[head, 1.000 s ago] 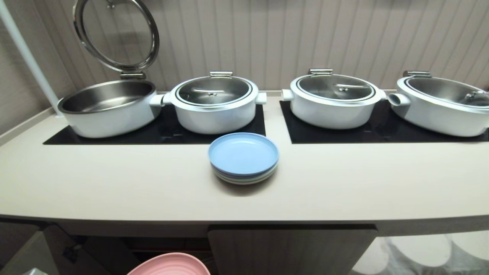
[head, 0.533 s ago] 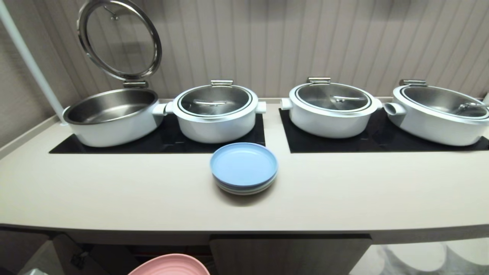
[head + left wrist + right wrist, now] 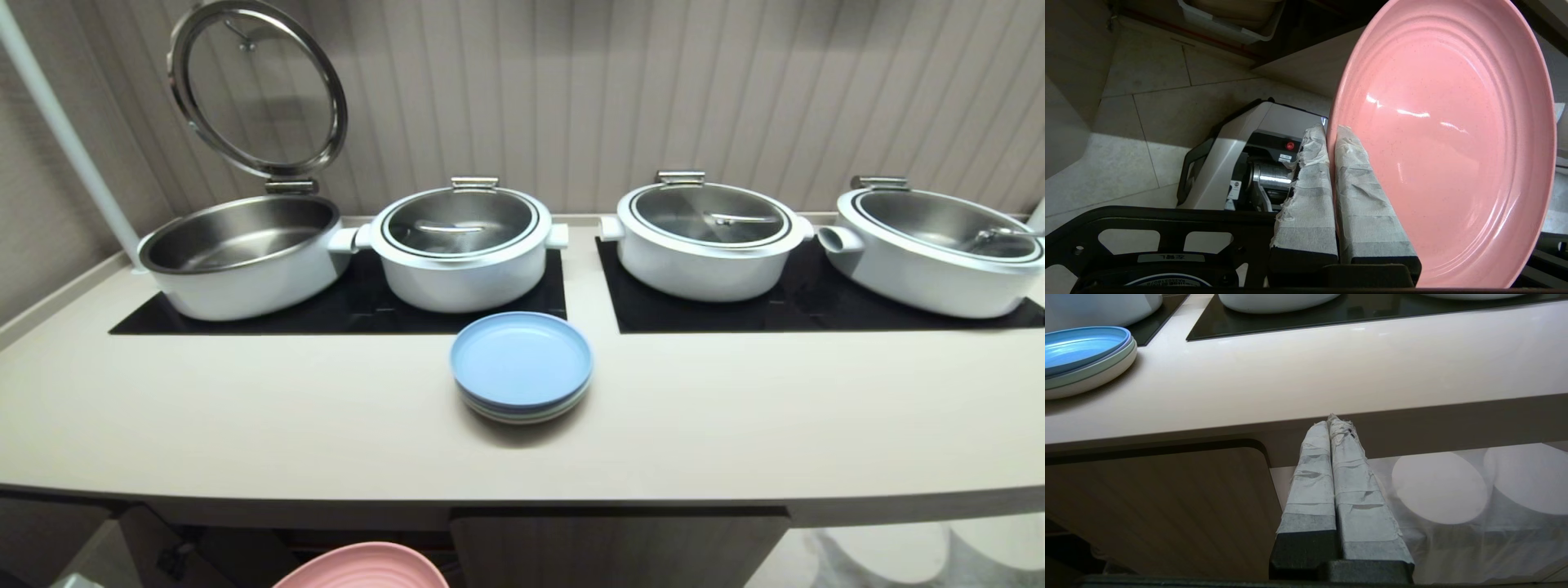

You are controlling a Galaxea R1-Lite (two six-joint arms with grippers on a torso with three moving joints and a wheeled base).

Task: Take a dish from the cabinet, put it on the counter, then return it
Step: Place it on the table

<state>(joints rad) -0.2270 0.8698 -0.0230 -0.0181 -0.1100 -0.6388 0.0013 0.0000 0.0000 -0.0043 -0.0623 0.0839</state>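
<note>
The robot has straightened up, the left gripper (image 3: 1331, 134) pinching the dish (image 3: 1445, 139) by its rim; clear the counter (image 3: 245, 425) front edge, right gripper (image 3: 1333, 424) closed empty

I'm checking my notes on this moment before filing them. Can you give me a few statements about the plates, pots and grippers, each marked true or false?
1. The left gripper is shut on the rim of the pink dish. True.
2. The pink dish lies on the counter. False: it is held below the counter's front edge.
3. The leftmost pot has its lid up. True.
4. The plate stack has a pink plate uppermost. False: blue.
5. The right gripper holds a plate. False: shut, empty.
</note>
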